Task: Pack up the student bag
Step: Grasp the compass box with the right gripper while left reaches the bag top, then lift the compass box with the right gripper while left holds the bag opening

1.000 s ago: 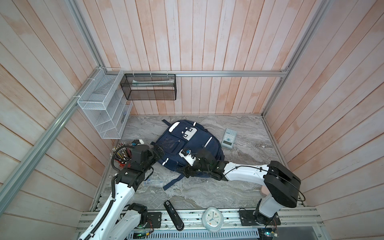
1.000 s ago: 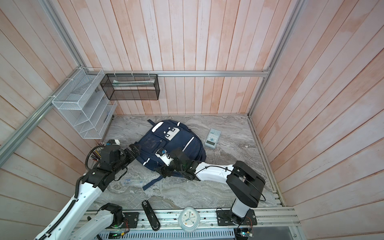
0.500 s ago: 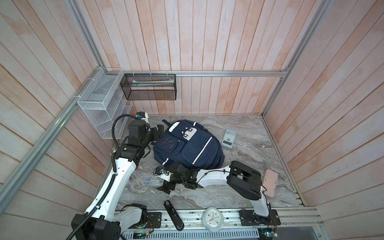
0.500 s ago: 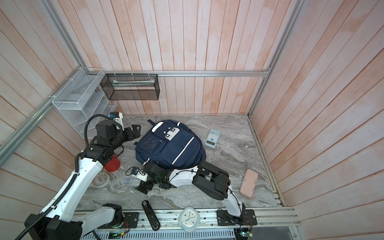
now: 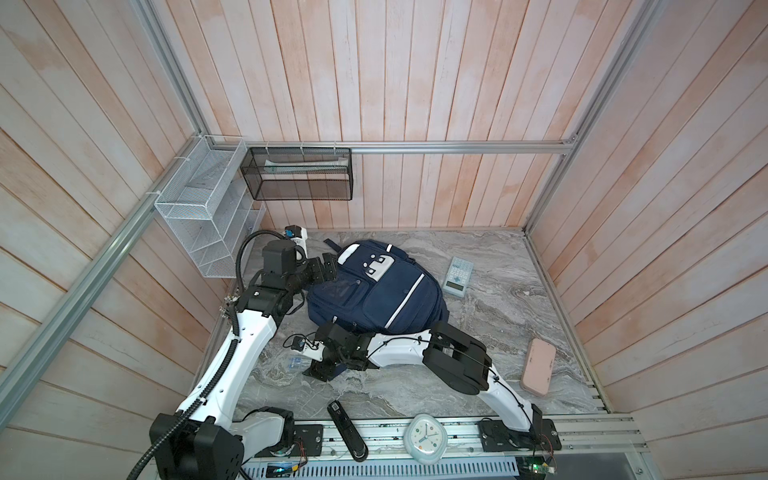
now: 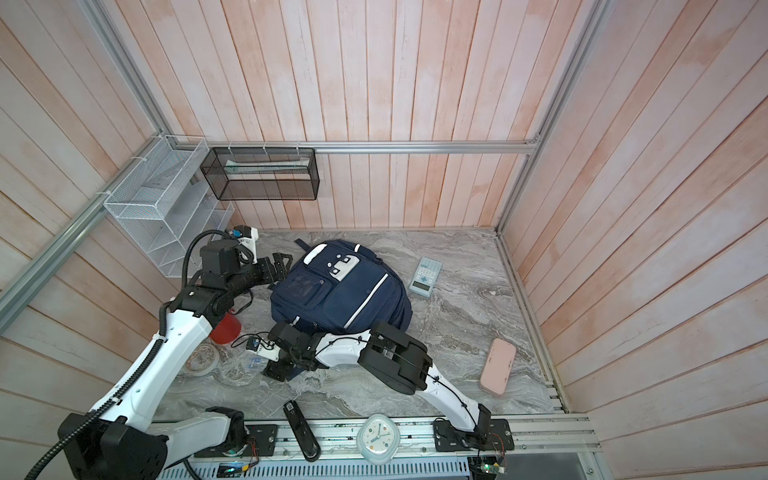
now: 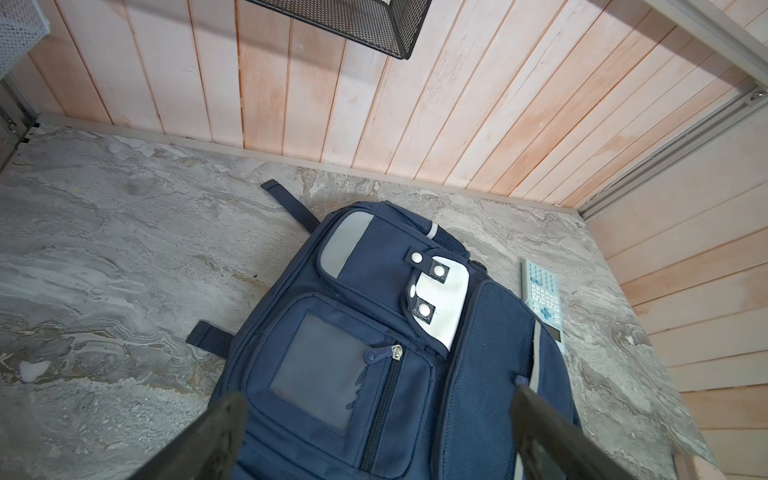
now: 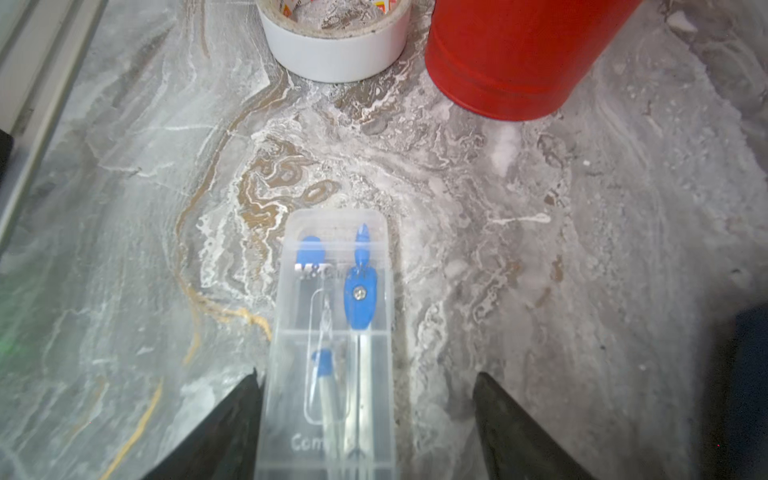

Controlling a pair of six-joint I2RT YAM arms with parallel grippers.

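A second ago both grippers were down against the bag point(image 5: 374, 291); now the left gripper point(image 5: 328, 266) has drawn up to its far-left corner and the right gripper point(image 5: 319, 369) has swung off to the tabletop point(image 5: 498, 299) at the bag's near-left, uncovering a pink case point(image 5: 538, 365) at the right, while the bag itself has not shifted. The left gripper's jaws stand wide apart and empty, just beside the bag's flap end (its wrist view looks down the bag, fingers point(image 7: 220, 432) framing the zip pocket). The right gripper's jaws are also apart, straddling a clear compass case point(image 8: 332, 353), one finger point(image 8: 232, 424) against its side and the other well clear, so it is not clamped; the bag lies just behind it, the right forearm running along the bag's near edge. The bag lies flat, front up, toward the back of the tabletop: navy, with a white stripe, a white flap with snap tabs, a window pocket zipped shut and straps poking out, a calculator point(image 5: 457, 276) just beside its right
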